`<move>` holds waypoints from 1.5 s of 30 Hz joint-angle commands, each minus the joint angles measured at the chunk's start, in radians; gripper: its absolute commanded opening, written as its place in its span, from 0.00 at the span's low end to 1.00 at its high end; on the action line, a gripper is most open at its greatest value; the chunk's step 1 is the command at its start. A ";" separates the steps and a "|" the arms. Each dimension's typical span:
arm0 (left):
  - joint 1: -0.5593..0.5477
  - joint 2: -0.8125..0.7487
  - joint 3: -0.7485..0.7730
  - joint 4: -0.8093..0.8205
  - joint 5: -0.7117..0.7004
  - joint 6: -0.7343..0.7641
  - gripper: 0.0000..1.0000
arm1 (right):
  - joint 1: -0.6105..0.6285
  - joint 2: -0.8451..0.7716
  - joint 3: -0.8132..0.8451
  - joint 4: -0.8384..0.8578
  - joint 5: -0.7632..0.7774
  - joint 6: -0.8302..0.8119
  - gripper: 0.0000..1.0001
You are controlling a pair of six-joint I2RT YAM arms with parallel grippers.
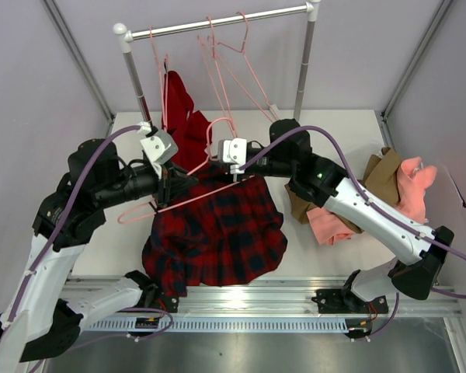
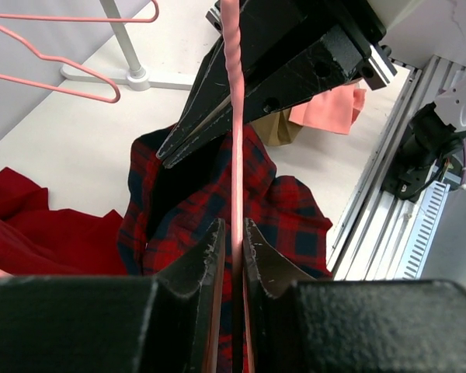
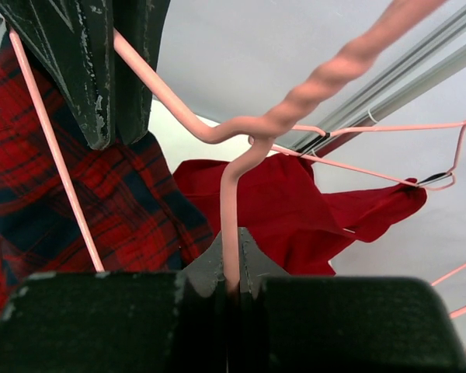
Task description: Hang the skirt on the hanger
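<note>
One camera looks down from high at the near side; two wrist cameras look close; all see the skirt (image 1: 217, 233)

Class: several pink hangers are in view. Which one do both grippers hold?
The hanger high over the table, against the plaid skirt: left gripper and right gripper are both shut on it. The other hangers hang from the rail.

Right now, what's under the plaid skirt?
The white table shows beside the plaid skirt, whose lower part lies spread on it; the pink hanger crosses its top. Anything beneath the fabric is covered.
</note>
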 commanded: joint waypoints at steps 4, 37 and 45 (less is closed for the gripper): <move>-0.003 0.000 -0.081 -0.067 0.044 0.042 0.20 | -0.001 -0.046 0.069 0.182 -0.090 0.078 0.00; -0.003 0.047 0.149 -0.004 -0.318 -0.295 0.00 | -0.079 -0.100 0.141 -0.032 0.819 0.677 0.99; -0.003 -0.017 0.138 -0.050 -0.120 -0.244 0.00 | -0.184 0.050 0.300 -0.028 0.792 0.753 1.00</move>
